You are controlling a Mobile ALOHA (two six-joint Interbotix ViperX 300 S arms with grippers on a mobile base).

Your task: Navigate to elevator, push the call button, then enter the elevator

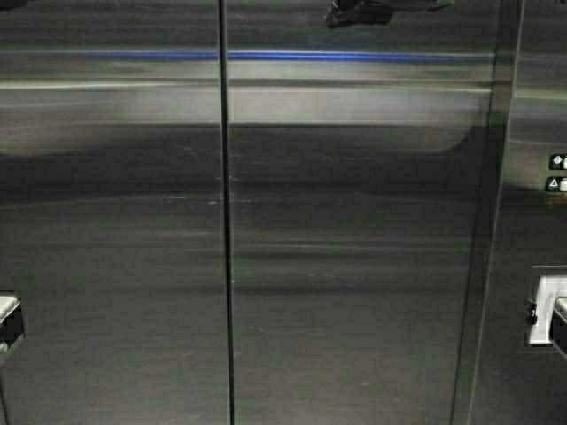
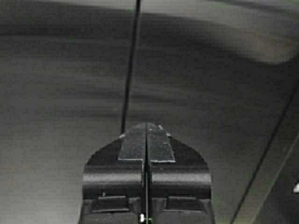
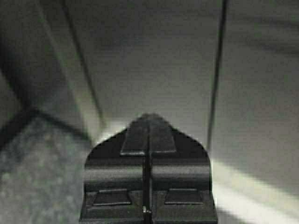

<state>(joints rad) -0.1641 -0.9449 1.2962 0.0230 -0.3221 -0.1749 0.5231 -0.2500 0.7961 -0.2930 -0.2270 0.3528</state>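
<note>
Now the elevator [image 1: 337, 266] fills the high view: its brushed steel doors are shut, the dark centre seam [image 1: 227, 221] running top to bottom left of the middle, with a steel frame on the right. At the right edge sit two tiny dark icon buttons [image 1: 556, 173] on a steel panel and, lower down, part of a pale fitting [image 1: 545, 310]; whether that fitting is the call button cannot be told, as it is cut off by the edge. No plain call button shows anywhere.

Both arms seem parked low. The left gripper [image 2: 146, 140] has its fingers pressed together, holding nothing, and faces the doors with the seam just beyond it. The right gripper [image 3: 148, 128] is likewise closed and empty, pointing at the doors where they meet the speckled floor [image 3: 32, 172].

Judging by this, the robot stands close before shut doors, so entering is not yet done. The next move likely calls for waiting until the doors part, then driving straight in, keeping both arms tucked clear of the frame.
</note>
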